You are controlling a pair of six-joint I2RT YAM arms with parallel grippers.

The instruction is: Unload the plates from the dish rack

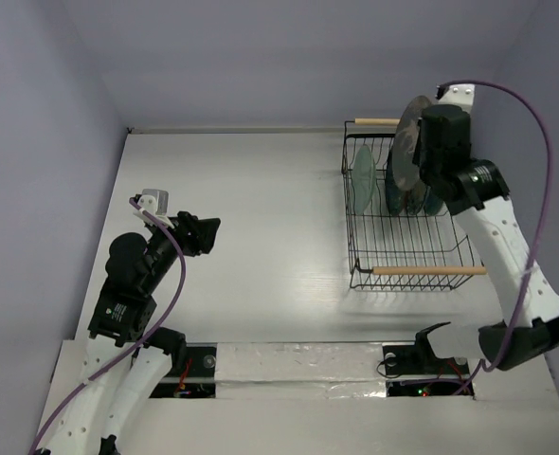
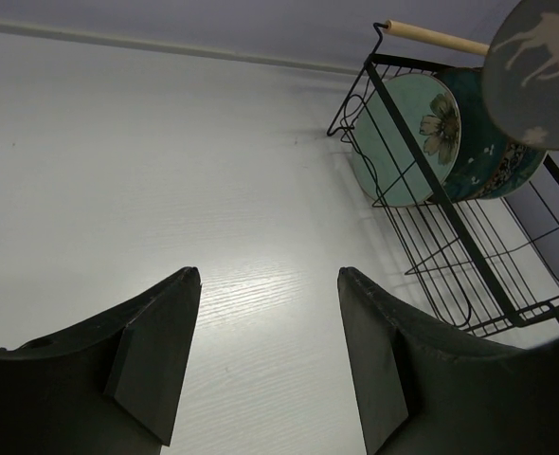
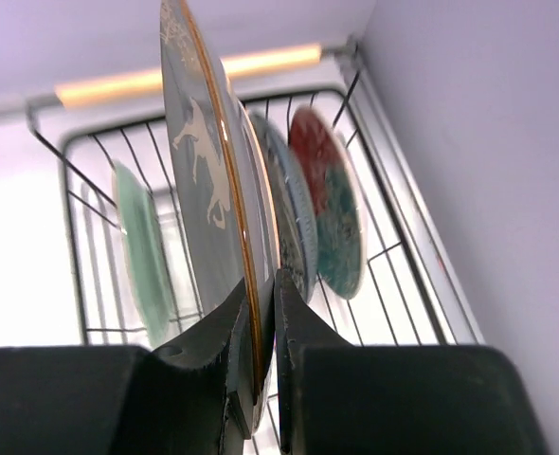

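The deer plate (image 3: 199, 180) is dark grey with white deer and a thin orange-gold line along its edge. The green plate (image 2: 403, 137) is pale green with a single cream-and-brown flower. Behind it, the teal plate (image 2: 483, 142) is glossy deep teal with pale flecks. The red plate (image 3: 327, 209) is part red, part teal-green (blurred here). The plate beside it (image 3: 284, 223) looks dark grey-teal with a paler blue-grey rim, though it shows only edge-on. The rack (image 2: 469, 227) is black wire with pale wooden handles (image 1: 426, 271). The table (image 2: 166, 171) is white with faint grain. The walls (image 1: 52, 142) are pale lilac-grey.
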